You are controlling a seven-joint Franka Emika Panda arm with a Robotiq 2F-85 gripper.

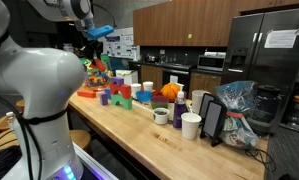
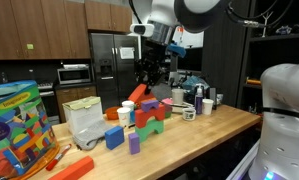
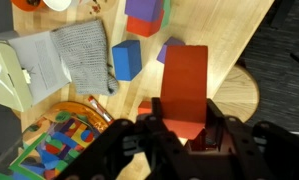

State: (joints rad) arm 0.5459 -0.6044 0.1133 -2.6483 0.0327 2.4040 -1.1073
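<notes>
While your gripper [image 3: 186, 130] hangs over the pale wooden countertop [image 3: 234, 40], its fingers [image 3: 149, 132] clamp the red rectangular block [image 3: 184, 80], which juts from between them toward the frame's top centre, right of a blue cube [image 3: 127, 58].

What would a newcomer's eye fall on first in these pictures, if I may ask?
The robot's fingers grip a long red block and hold it in the air above the wooden counter. Beneath it, a cluster of bright building blocks sits mid-counter. A colourful toy box stands at the counter's near end in an exterior view.
</notes>
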